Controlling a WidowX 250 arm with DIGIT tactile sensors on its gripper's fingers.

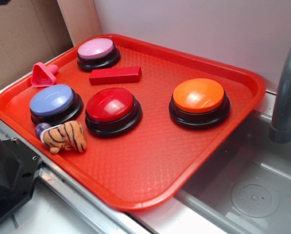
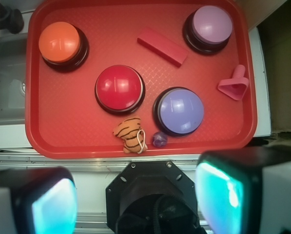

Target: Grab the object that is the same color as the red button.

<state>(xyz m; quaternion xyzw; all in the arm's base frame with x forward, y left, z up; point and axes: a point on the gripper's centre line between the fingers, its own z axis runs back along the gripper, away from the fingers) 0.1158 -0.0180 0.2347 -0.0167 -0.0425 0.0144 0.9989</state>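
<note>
A small flat dark-red bar block (image 1: 115, 75) lies on the red tray (image 1: 150, 170) between the pink-purple button and the red button. It also shows in the wrist view (image 2: 162, 46). The red dome button (image 1: 112, 107) on a black base sits mid-tray; in the wrist view it (image 2: 119, 87) is central. My gripper (image 2: 138, 195) is open and empty, high above the tray's near edge, far from the block. Its two fingers (image 2: 218, 192) with teal pads stand wide apart. The gripper does not show in the exterior view.
On the tray: an orange button (image 1: 199, 100), a blue-purple button (image 1: 55, 102), a pink-purple button (image 1: 97, 51), a pink cone toy (image 1: 43, 74), a small tiger plush (image 1: 65, 136) with a purple bead (image 1: 42, 129). A sink basin (image 1: 252, 190) and grey faucet (image 1: 286, 92) lie right. The black robot base (image 1: 6, 180) is lower left.
</note>
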